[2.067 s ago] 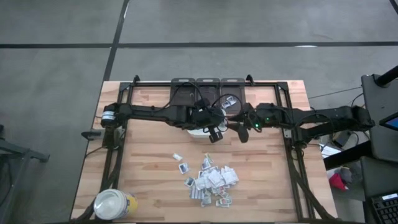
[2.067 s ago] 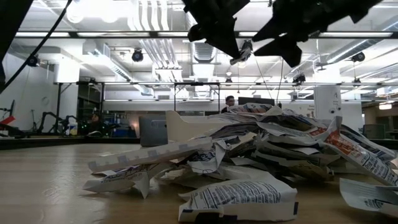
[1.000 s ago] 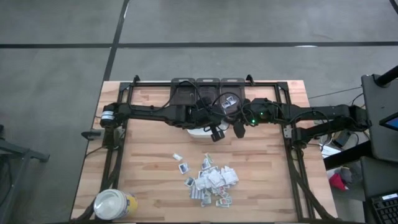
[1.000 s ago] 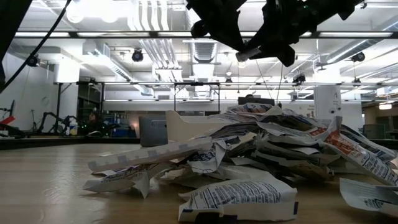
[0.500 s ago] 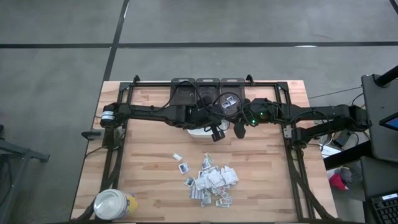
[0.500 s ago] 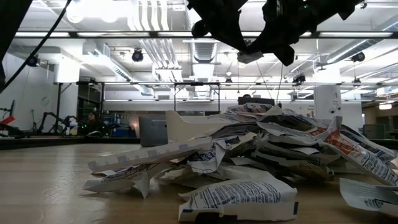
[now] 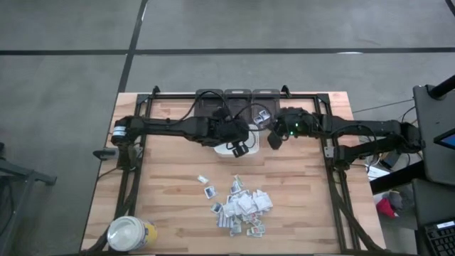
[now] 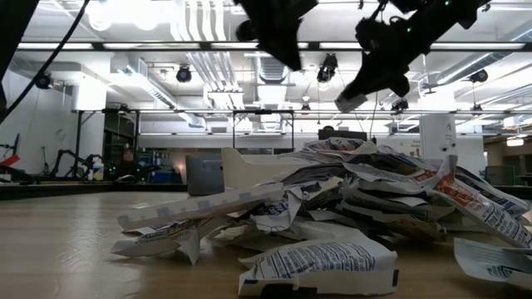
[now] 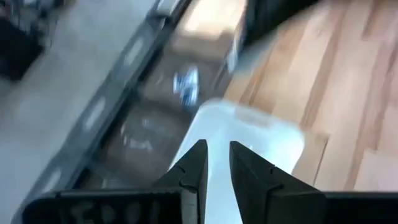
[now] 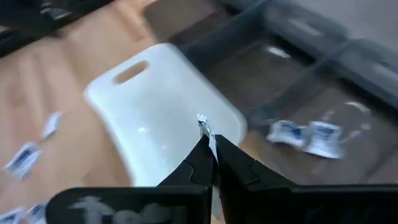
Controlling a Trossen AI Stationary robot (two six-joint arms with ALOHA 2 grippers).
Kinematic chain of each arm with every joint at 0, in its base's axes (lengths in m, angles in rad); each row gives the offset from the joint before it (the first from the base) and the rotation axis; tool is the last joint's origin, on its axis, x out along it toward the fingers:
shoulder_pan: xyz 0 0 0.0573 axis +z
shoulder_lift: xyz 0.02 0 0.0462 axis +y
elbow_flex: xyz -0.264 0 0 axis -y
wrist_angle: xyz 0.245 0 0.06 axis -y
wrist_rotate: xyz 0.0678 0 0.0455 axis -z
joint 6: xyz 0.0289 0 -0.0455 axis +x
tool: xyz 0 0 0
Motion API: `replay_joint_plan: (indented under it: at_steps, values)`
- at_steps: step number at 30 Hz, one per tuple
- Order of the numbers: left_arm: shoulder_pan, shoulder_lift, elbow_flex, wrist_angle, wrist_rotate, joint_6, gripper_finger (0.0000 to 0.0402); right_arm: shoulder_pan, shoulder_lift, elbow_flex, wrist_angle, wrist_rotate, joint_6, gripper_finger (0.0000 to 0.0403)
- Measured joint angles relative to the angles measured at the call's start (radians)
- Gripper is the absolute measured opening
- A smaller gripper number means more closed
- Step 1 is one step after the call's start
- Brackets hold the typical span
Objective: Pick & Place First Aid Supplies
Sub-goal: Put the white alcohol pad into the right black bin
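Pinching a packet (image 10: 204,124) in right gripper (image 10: 210,149); left gripper (image 9: 215,163) slightly spread, empty. Few packets moved; most of pile (image 7: 242,206) left.

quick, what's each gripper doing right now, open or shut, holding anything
left gripper: open a little, nothing between the fingers.
right gripper: shut on a small white packet.

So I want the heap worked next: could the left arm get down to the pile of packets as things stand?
Probably yes. The left gripper hangs above the white tray, fingers slightly apart with nothing seen between them, and only bare table separates it from the pile of packets. The right gripper stays off to the side.
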Motion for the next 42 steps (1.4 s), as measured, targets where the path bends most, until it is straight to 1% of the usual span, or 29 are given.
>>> replay_joint_plan:
  at_steps: [3, 4, 10, 13, 15, 17, 19, 24, 28, 30, 33, 36, 42]
  values:
    - [-0.004, -0.022, -0.056, -0.012, -0.025, -0.068, 0.0063, -0.084, 0.000, 0.000, 0.013, -0.005, -0.020, 0.0008]
    - [-0.007, -0.032, -0.077, -0.012, -0.029, -0.087, 0.0063, -0.115, 0.001, 0.000, 0.018, -0.023, -0.036, 0.0008]
    - [-0.016, -0.113, -0.231, 0.057, -0.030, -0.126, 0.0062, -0.313, 0.045, 0.000, 0.081, -0.209, -0.071, 0.0008]
    - [-0.013, -0.183, -0.340, 0.149, -0.028, -0.119, 0.0062, -0.389, 0.100, 0.017, 0.089, -0.262, -0.089, 0.0008]
    - [-0.006, -0.249, -0.438, 0.245, -0.021, -0.112, 0.0062, -0.424, 0.159, 0.047, 0.091, -0.303, -0.103, 0.0008]
    - [0.003, -0.321, -0.537, 0.344, 0.003, -0.109, 0.0062, -0.441, 0.233, 0.091, 0.091, -0.352, -0.116, 0.0008]
    - [0.011, -0.394, -0.636, 0.440, 0.017, -0.109, 0.0062, -0.450, 0.309, 0.145, 0.077, -0.376, -0.133, 0.0008]
    - [0.017, -0.573, -0.842, 0.585, 0.017, -0.098, 0.0062, -0.464, 0.482, 0.303, -0.001, -0.379, -0.172, 0.0008]
    - [0.018, -0.682, -0.952, 0.633, 0.018, -0.100, 0.0062, -0.488, 0.598, 0.435, -0.134, -0.377, -0.207, 0.0008]
    - [0.018, -0.722, -0.994, 0.653, 0.018, -0.103, 0.0062, -0.500, 0.650, 0.493, -0.216, -0.352, -0.223, 0.0008]
    - [0.018, -0.767, -1.052, 0.695, 0.018, -0.099, 0.0062, -0.515, 0.717, 0.565, -0.326, -0.316, -0.238, 0.0008]
    - [0.020, -0.791, -1.103, 0.761, 0.024, -0.098, 0.0062, -0.522, 0.764, 0.608, -0.396, -0.313, -0.244, 0.0008]
    - [0.030, -0.806, -1.166, 0.826, 0.050, -0.100, 0.0062, -0.535, 0.796, 0.606, -0.445, -0.305, -0.240, 0.0008]
